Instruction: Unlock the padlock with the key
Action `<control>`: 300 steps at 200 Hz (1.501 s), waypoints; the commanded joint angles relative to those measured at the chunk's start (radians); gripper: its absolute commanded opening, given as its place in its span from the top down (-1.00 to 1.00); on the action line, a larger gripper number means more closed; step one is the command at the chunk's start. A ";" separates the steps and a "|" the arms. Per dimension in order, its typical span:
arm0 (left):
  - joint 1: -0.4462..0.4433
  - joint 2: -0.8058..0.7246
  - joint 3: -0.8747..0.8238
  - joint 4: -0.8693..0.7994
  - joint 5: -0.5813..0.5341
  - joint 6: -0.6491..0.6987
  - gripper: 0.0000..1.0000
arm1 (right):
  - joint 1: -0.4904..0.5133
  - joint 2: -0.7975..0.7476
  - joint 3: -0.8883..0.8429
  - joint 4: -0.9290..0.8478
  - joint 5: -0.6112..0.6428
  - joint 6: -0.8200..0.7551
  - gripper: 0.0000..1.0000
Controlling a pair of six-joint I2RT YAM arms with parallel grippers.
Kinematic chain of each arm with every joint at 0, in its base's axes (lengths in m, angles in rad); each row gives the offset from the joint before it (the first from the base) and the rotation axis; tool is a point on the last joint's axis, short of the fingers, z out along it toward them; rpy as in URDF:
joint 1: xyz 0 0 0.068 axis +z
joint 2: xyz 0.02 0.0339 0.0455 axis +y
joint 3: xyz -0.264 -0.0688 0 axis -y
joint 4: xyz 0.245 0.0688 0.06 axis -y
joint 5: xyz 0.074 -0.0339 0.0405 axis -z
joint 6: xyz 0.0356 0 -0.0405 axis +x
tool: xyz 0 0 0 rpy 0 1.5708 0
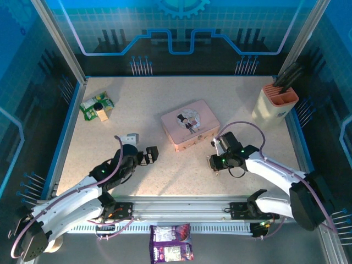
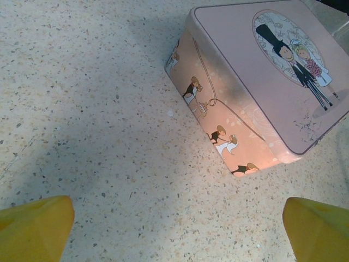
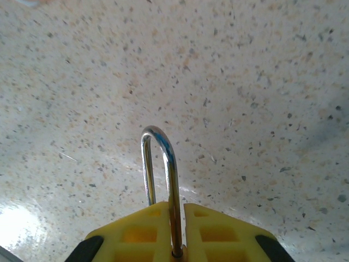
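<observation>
Clamping the small brass padlock with silver shackle (image 3: 172, 185), the right pincer (image 3: 177, 218) sits right of the pink rectangular tin (image 1: 190, 125); the left pincer (image 2: 177, 229) stands wide open, empty.

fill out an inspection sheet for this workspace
surface: speckled table, no spills seen
job's things: padlock, shackle poking out of the right gripper
clutter: pink tin, green packet, beige holder with black handles, small white item
grippers: left gripper open, holding nothing; right gripper shut on padlock
cables: purple cable looped over each arm, no snag seen
surroundings: blue panels, purple packet beyond front rail
</observation>
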 commanded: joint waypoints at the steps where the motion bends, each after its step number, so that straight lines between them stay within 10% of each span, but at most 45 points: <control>1: 0.009 -0.016 -0.013 -0.003 -0.024 0.032 -0.99 | -0.011 0.034 0.043 -0.018 -0.033 0.008 1.00; 83: 0.015 -0.038 -0.012 -0.020 -0.043 0.030 -0.98 | -0.018 0.097 0.070 -0.070 0.007 -0.002 0.88; 224: 0.025 -0.049 0.056 -0.058 -0.256 0.085 -0.98 | -0.046 -0.150 0.132 -0.186 0.138 -0.045 -0.06; 300: 0.133 0.103 -0.113 0.552 -0.614 0.308 -0.99 | -0.155 -0.354 0.016 0.172 0.502 -0.170 -0.92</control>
